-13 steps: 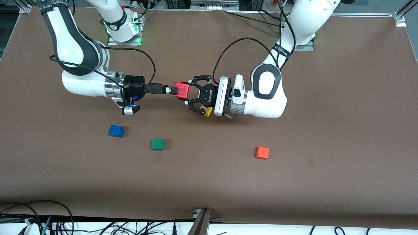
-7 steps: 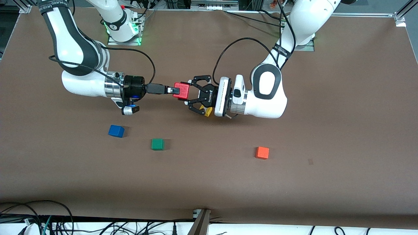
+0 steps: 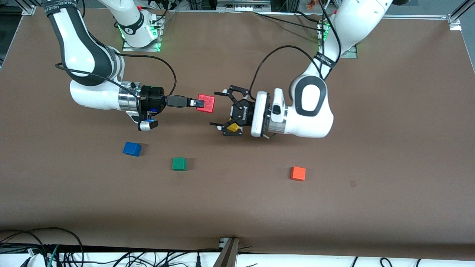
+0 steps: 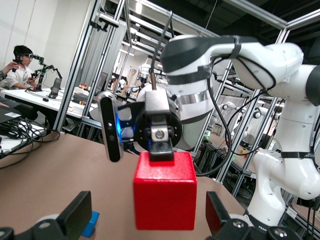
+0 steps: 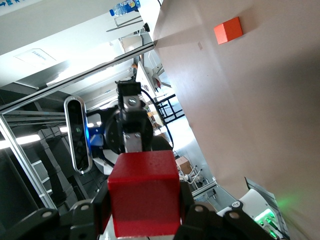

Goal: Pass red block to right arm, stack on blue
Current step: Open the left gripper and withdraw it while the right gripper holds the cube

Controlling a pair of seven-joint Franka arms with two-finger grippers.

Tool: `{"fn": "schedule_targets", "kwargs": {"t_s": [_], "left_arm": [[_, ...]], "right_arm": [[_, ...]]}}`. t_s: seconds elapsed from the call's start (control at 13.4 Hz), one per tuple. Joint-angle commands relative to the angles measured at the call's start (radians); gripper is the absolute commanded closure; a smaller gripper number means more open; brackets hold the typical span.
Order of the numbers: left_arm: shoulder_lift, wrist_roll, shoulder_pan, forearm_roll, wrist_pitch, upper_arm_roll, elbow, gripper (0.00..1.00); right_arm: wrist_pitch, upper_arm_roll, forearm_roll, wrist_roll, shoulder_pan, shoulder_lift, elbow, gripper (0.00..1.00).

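The red block (image 3: 206, 103) hangs above the middle of the table. My right gripper (image 3: 198, 103) is shut on it, its slim black fingers reaching level from the right arm's end. My left gripper (image 3: 217, 108) stands open just beside the block, toward the left arm's end, and does not touch it. In the left wrist view the red block (image 4: 165, 192) sits in the right gripper (image 4: 161, 145), with gaps to my open left fingers (image 4: 80, 215). It fills the low middle of the right wrist view (image 5: 144, 192). The blue cube (image 3: 132, 148) lies on the table under the right wrist, nearer the front camera.
A green cube (image 3: 179, 163) lies beside the blue one, toward the left arm's end. An orange cube (image 3: 298, 173) lies farther toward that end. A yellow piece (image 3: 233, 127) shows partly under the left gripper. Cables run along the table's front edge.
My left gripper has opened, let go of the red block and drawn back toward the left arm's end. The right gripper has closed on the block and stayed in place.
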Motion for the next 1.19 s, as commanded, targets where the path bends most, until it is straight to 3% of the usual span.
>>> {"fn": "schedule_targets", "kwargs": {"t_s": [0.0,0.22,0.45,0.75,0.9,1.12], "left_arm": [[-0.002,-0.031,0.103,0.146,-0.093,-0.001,0.013,0.0],[-0.028,-0.065,0.232,0.353,-0.208,0.001,0.021,0.0],[-0.032,-0.062,0.359,0.661,-0.344,0.001,0.134,0.0],[-0.044,-0.059,0.441,0.876,-0.457,0.004,0.16,0.0],[-0.151,-0.076,0.429,1.019,-0.446,0.025,0.148,0.0],[-0.296,-0.243,0.429,1.128,-0.454,0.082,0.058,0.0]], "right_arm": [[0.038,0.005,-0.11,-0.008,-0.002,-0.015,0.002,0.85],[0.057,0.005,-0.365,0.0,-0.005,-0.011,0.005,0.85],[0.078,-0.004,-0.673,0.003,-0.014,-0.006,0.007,0.85],[0.078,-0.057,-1.042,0.018,-0.014,-0.003,0.023,0.86],[0.075,-0.057,-1.253,0.045,-0.011,0.017,0.056,0.86],[0.095,-0.068,-1.458,0.174,-0.014,0.057,0.08,0.86]]}}
